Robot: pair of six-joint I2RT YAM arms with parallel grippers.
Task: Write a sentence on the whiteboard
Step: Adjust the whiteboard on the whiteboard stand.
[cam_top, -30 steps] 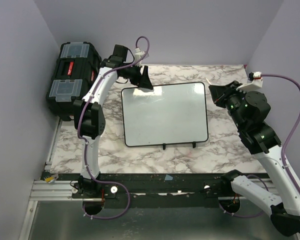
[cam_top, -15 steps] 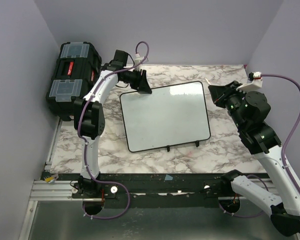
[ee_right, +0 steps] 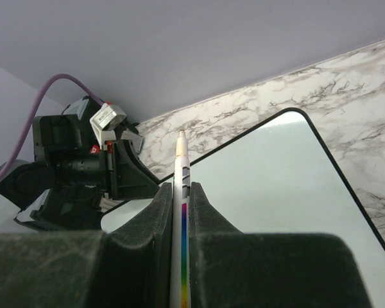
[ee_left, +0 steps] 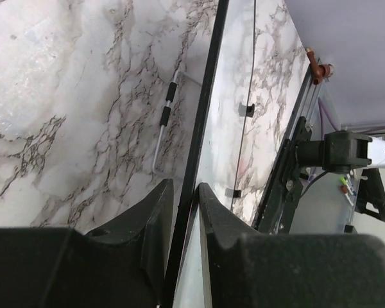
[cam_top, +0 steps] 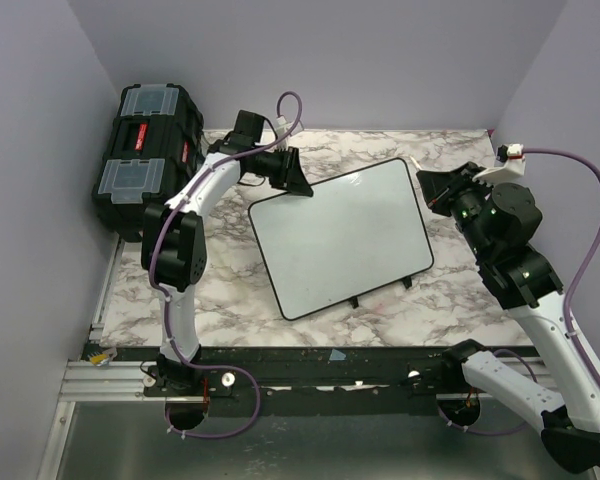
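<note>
Right claw (ee_right: 180, 192) pinches marker (ee_right: 181, 157) near the whiteboard (ee_right: 276, 186).

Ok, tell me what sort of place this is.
Probably a robot lab test cell: a marble-patterned table boxed in by plain lilac walls, a left arm and a right arm mounted at its near edge, a black toolbox alongside.

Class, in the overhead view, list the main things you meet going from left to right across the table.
black toolbox → left hand → whiteboard → right hand
</note>
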